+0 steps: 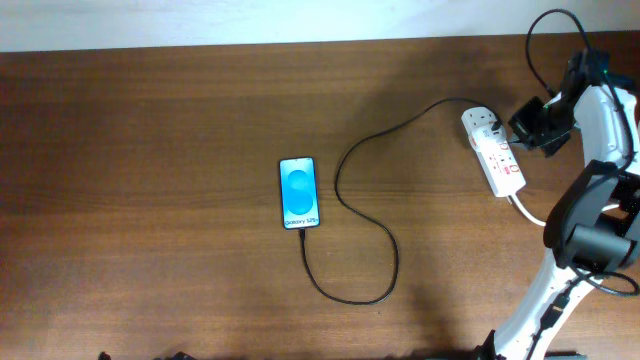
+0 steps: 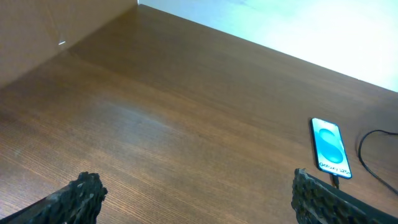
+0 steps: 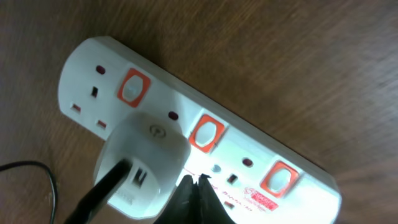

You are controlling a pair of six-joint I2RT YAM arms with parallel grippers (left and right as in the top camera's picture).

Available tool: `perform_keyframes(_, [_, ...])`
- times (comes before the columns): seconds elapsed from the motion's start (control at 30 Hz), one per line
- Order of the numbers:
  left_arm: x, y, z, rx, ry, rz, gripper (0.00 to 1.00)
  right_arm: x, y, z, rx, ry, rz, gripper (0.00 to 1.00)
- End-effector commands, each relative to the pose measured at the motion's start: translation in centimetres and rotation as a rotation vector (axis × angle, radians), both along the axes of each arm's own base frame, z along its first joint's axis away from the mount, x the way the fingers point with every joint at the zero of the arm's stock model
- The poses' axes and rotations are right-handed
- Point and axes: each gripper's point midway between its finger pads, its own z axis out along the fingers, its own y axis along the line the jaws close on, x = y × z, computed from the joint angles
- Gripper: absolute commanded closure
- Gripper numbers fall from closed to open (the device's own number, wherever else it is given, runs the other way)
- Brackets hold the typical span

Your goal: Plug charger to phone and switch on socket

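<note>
The phone [image 1: 299, 193] lies flat mid-table with a lit blue screen; it also shows at the right of the left wrist view as the phone [image 2: 329, 148]. The charger [image 1: 368, 232], a thin black cable, runs from the phone's near end in a loop to a white adapter [image 3: 144, 163] plugged into the socket [image 1: 494, 151]. In the right wrist view the socket [image 3: 249, 158] shows three red switches. My right gripper [image 3: 196, 180] is shut, its tips just above the strip beside the adapter, below the middle switch [image 3: 206, 134]. My left gripper [image 2: 196, 193] is open over bare wood, holding nothing.
The socket's thick white cord [image 1: 527, 211] leads off toward the right arm's base [image 1: 590, 230]. A pale wall runs along the table's far edge [image 1: 260, 45]. Only the left gripper's fingertips show in the overhead view.
</note>
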Motion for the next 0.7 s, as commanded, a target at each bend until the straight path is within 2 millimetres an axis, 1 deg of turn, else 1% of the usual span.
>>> perform_keyframes(0.0, [0.0, 0.3, 0.0, 0.017, -0.007, 0.009, 0.01, 0.6, 0.7, -1.4, 0.039, 0.003, -0.008, 0.96])
perform_keyframes(0.1, [0.0, 0.3, 0.0, 0.017, -0.007, 0.009, 0.01, 0.8, 0.6, -1.6, 0.038, 0.0, -0.014, 0.96])
perform_keyframes(0.23, [0.0, 0.3, 0.0, 0.017, -0.007, 0.009, 0.01, 0.9, 1.5, -3.6, 0.086, 0.025, -0.02, 0.96])
perform_keyframes(0.3, [0.0, 0.3, 0.0, 0.017, -0.007, 0.009, 0.01, 1.1, 1.9, -4.0, 0.083, 0.031, -0.012, 0.96])
perform_keyframes(0.43, [0.0, 0.3, 0.0, 0.017, -0.007, 0.009, 0.01, 1.4, 3.0, -4.5, 0.078, 0.035, 0.014, 0.96])
perform_keyframes(0.5, [0.0, 0.3, 0.0, 0.017, -0.007, 0.008, 0.01, 1.0, 3.1, -4.4, 0.077, 0.053, 0.016, 0.96])
perform_keyframes(0.53, [0.0, 0.3, 0.0, 0.017, -0.007, 0.008, 0.01, 0.7, 2.8, -4.1, 0.075, 0.061, 0.009, 0.96])
perform_keyframes(0.57, [0.0, 0.3, 0.0, 0.017, -0.007, 0.008, 0.01, 0.3, 2.4, -3.1, 0.069, 0.064, -0.002, 0.96])
perform_keyframes(0.63, [0.0, 0.3, 0.0, 0.017, -0.007, 0.008, 0.01, -0.1, 0.6, -0.1, 0.006, 0.022, -0.018, 0.96])
perform_keyframes(0.67, [0.0, 0.3, 0.0, 0.017, -0.006, 0.008, 0.01, 0.0, 0.1, 0.8, -0.018, 0.002, -0.017, 0.96])
